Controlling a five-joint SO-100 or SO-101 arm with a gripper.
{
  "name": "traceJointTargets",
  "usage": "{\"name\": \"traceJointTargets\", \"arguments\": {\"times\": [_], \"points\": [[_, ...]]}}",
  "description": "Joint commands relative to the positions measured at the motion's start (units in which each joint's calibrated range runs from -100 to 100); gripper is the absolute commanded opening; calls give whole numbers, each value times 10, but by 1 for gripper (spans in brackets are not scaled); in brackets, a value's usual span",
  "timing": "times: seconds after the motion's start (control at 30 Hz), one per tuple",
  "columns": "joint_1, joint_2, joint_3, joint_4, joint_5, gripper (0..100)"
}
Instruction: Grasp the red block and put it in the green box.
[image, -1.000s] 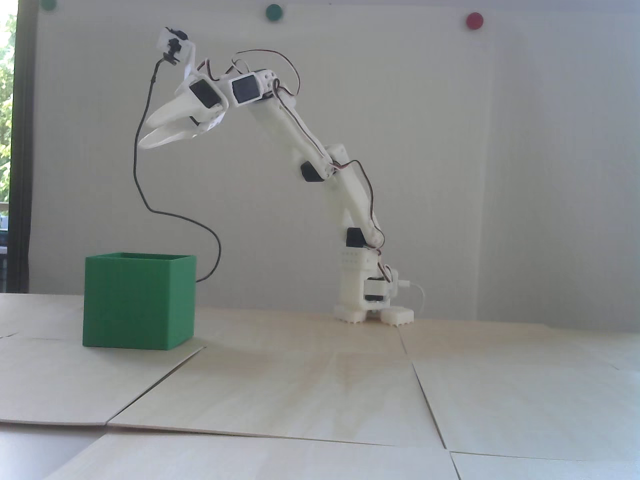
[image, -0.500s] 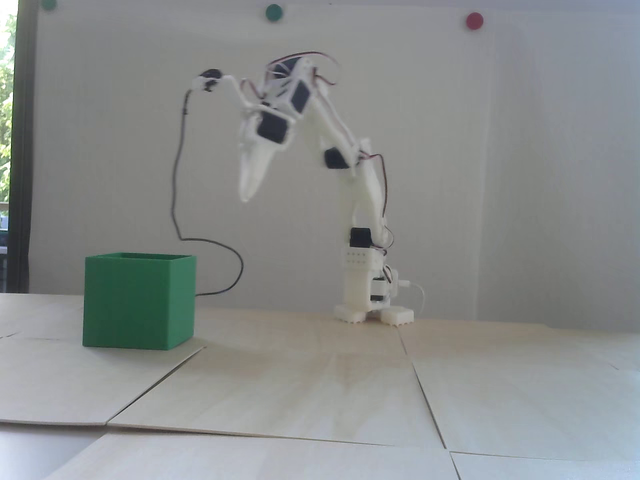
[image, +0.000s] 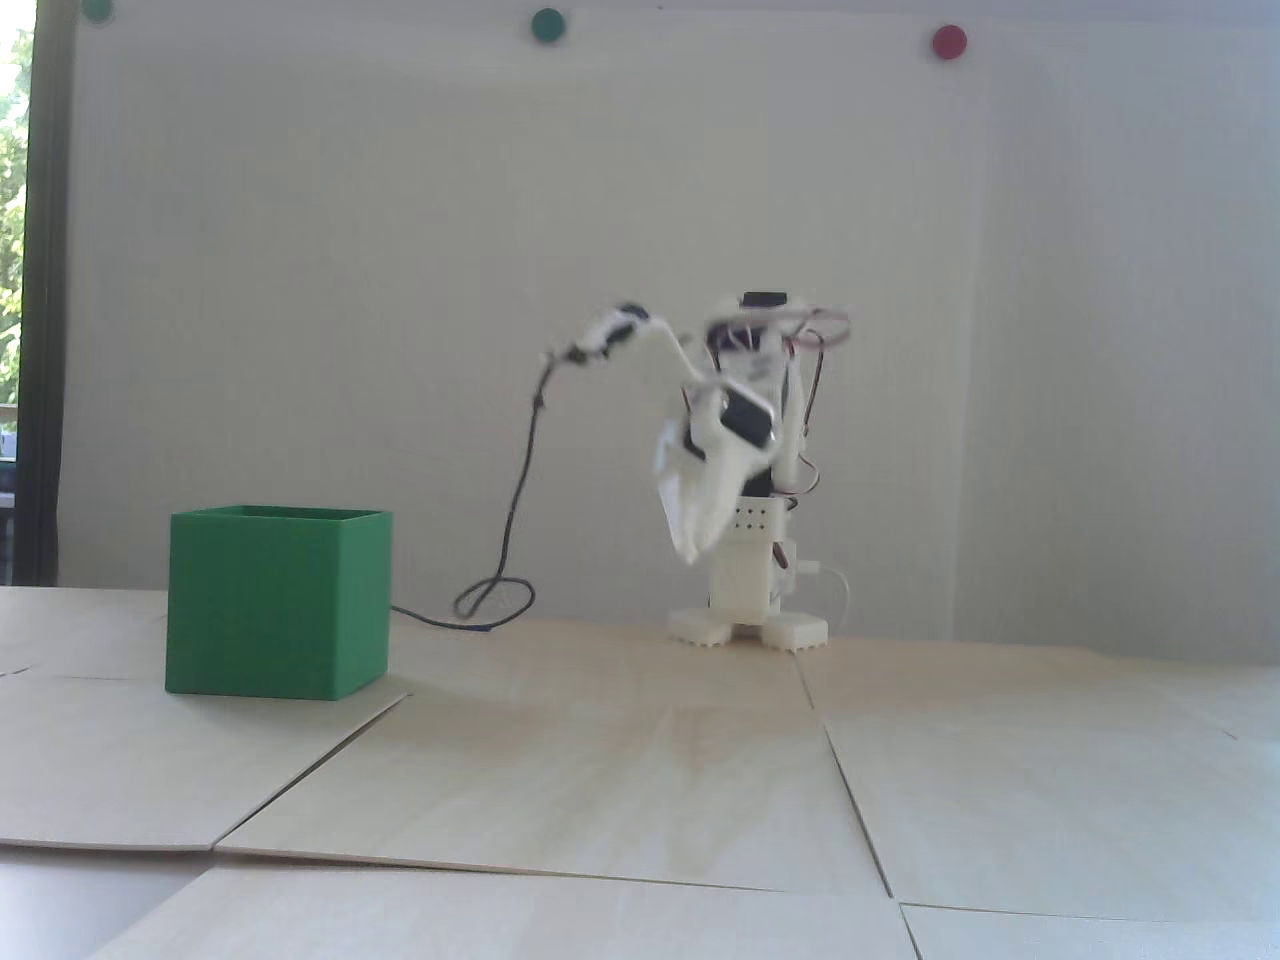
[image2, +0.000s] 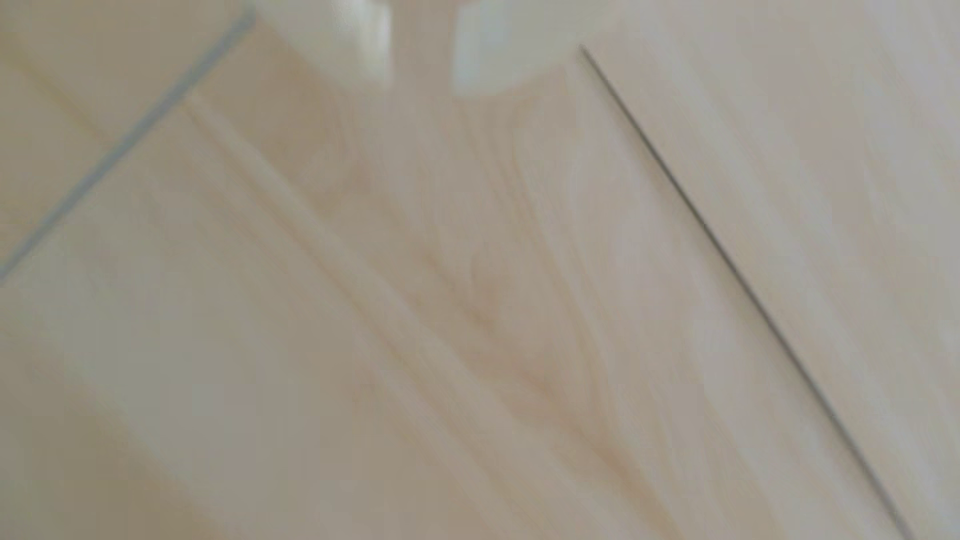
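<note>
the green box (image: 277, 613) stands at the left of the table (image: 640, 780) in the fixed view; it is a matte cube with thin walls and ribbed sides, and its inside is hidden. the red block shows in no view. the jaws (image2: 421, 62) are a little apart and hold nothing above pale wooden panels.
</note>
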Motion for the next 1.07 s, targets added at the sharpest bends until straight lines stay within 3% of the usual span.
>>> {"name": "traceJointTargets", "arguments": {"times": [0.0, 0.07, 0.17, 0.27, 0.3, 0.5, 0.63, 0.7, 0.77, 0.9, 0.93, 1.03], "points": [[-59, -170, 277, -283, -3, 3], [-71, -196, 329, -303, -4, 2], [-74, -247, 316, -213, -19, 2], [-75, -334, 310, -84, -58, 3], [-75, -413, 309, 46, -102, 3], [-120, -562, 310, 322, -175, 3], [-151, -619, 310, 452, -184, 3], [-150, -637, 307, 458, -177, 3], [-149, -645, 304, 413, -132, 2], [-147, -649, 310, 332, 35, 2], [-147, -649, 310, 330, 101, 2], [-146, -649, 310, 354, 191, 2]]}}
